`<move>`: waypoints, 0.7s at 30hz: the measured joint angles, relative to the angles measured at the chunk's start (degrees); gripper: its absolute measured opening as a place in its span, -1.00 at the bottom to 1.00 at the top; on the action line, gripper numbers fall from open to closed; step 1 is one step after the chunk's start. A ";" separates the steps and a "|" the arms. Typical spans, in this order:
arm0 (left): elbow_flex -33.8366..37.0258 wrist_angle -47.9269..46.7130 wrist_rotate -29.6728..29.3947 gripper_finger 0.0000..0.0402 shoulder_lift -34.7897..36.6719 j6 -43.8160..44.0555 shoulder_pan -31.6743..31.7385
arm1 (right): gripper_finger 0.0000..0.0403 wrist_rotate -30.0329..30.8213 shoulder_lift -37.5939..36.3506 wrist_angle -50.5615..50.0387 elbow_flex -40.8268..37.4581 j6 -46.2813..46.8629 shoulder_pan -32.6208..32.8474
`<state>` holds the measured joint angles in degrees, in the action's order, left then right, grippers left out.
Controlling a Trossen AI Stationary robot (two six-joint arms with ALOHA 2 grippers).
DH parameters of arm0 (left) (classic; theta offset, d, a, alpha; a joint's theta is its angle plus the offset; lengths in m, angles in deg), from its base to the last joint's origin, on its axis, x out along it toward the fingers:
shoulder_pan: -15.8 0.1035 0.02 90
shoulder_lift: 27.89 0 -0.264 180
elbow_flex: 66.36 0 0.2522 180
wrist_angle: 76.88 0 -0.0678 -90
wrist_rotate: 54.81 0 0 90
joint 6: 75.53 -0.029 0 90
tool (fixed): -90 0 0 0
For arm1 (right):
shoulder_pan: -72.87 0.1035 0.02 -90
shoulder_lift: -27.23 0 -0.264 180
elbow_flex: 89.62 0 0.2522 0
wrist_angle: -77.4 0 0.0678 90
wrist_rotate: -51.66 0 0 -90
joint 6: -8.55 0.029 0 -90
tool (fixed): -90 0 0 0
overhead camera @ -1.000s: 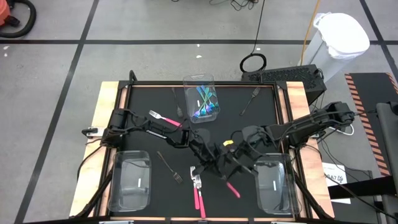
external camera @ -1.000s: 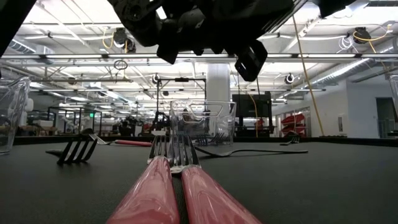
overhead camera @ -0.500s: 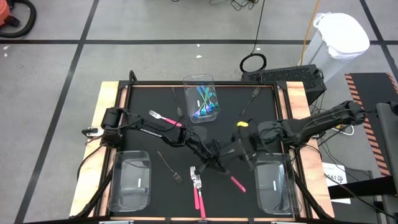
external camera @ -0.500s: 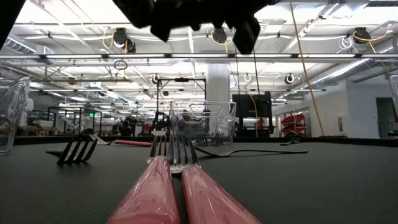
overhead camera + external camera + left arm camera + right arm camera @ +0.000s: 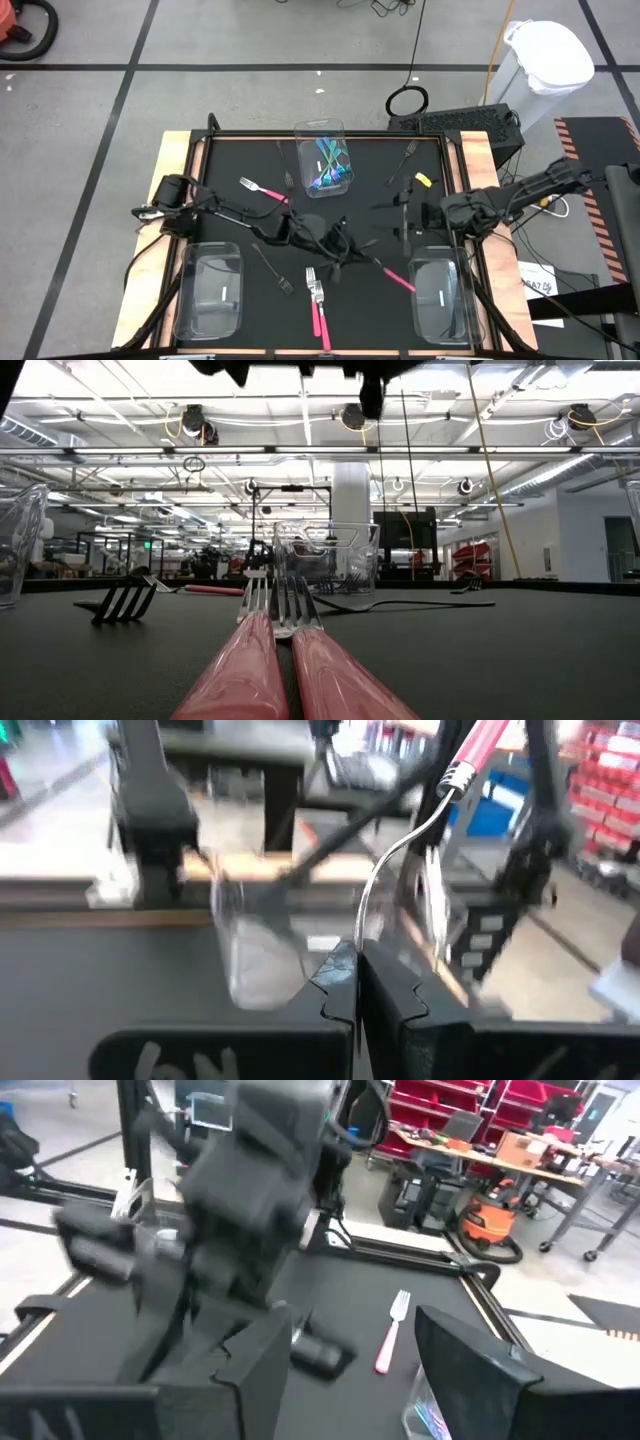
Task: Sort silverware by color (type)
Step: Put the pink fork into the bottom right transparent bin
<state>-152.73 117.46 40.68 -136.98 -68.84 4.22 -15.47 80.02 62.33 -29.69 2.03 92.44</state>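
left gripper (image 5: 345, 243) | clamped on pink-handled silver fork (image 5: 397, 277), handle slanting toward clear plastic bin (image 5: 440, 300) at table's right-front corner | right gripper (image 5: 402, 218) gaping, empty

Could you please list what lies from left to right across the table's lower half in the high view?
Left clear bin, dark fork, pair of pink forks, pink fork held by left claw, right clear bin.

I work in a big workshop hall: ceiling strip lights (image 5: 120, 452), a white pillar (image 5: 351, 500), red parts bins (image 5: 440, 1115) and an orange shop vacuum (image 5: 487, 1225) far behind my table (image 5: 230, 215).
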 joint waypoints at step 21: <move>15.04 28.52 -22.55 -0.98 5.85 0.46 -3.01 | 0.03 0.15 -3.92 3.80 0.04 6.22 6.11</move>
<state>-137.69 145.98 18.13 -131.13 -68.38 1.21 -15.32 76.10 66.12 -29.65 8.25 98.55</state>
